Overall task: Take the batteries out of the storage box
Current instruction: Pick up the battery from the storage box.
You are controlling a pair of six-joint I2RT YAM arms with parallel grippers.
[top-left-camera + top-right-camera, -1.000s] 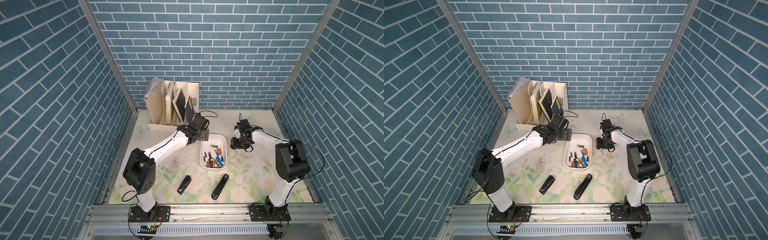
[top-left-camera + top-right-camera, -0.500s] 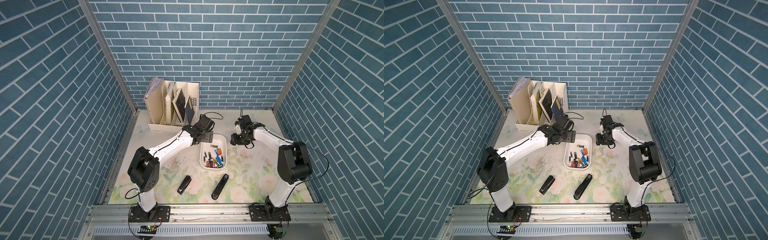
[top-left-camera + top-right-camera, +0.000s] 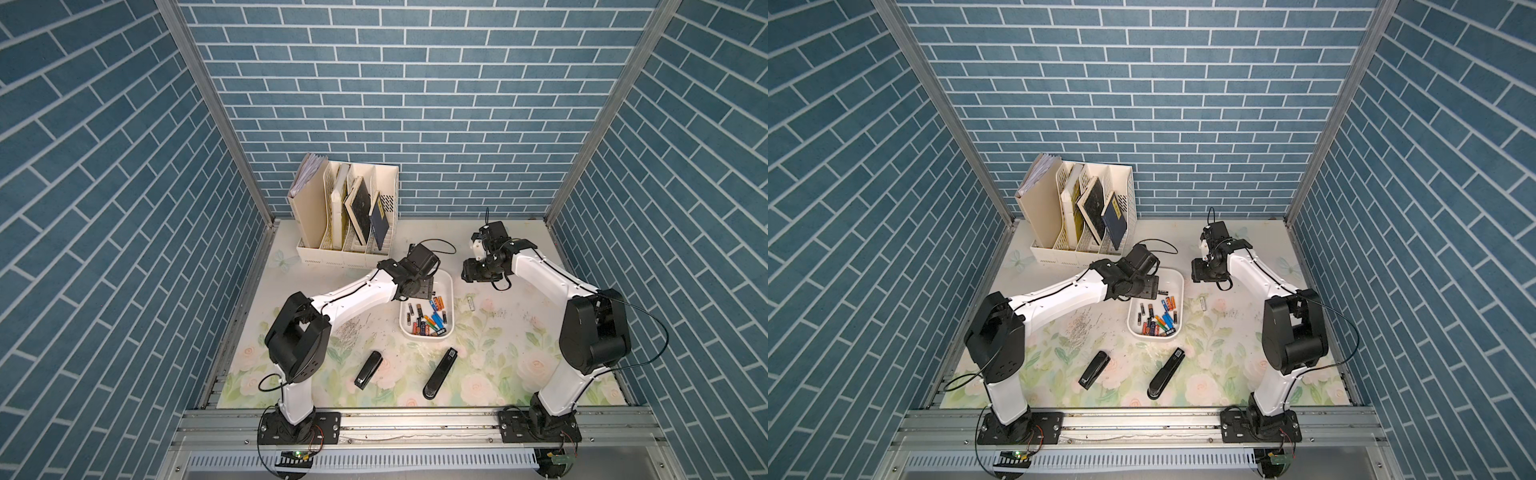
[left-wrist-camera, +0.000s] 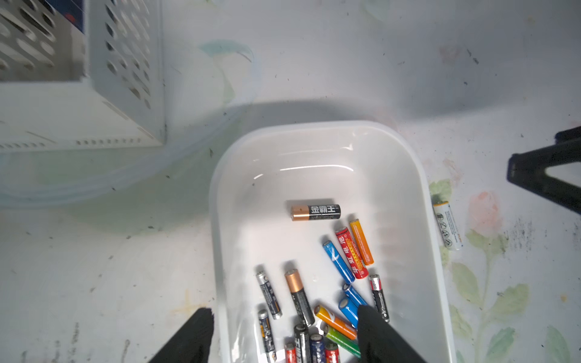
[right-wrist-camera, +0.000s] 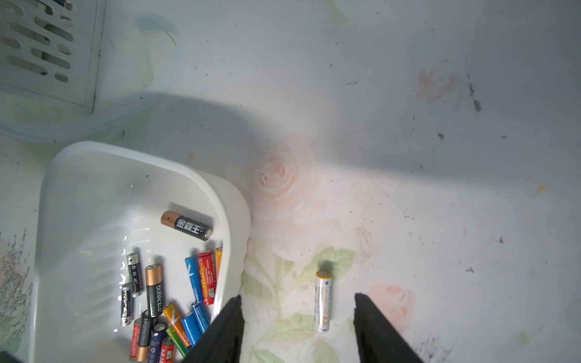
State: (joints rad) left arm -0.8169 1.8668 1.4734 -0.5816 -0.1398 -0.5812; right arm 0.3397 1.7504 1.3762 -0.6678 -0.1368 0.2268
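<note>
Metal-cased, the batteries (image 3: 428, 322) should be light, stiff and apt to roll; pinch one across its middle. In both top views they fill the storage box's (image 3: 448, 277) near end, with the left end effector (image 3: 420, 289) over its far end. Left wrist: jaws apart, empty, astride the box wall. Right wrist: the right end effector (image 5: 297, 297) is spread and empty, a white battery (image 5: 323, 301) on the tabletop (image 5: 408, 157) between its jaws.

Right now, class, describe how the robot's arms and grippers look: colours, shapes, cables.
Both arms match: the left arm and right arm have white link shells, bulky black joint housings and thin black cables looping alongside. The left gripper and right gripper carry black, tapering wedge-shaped fingers.
</note>
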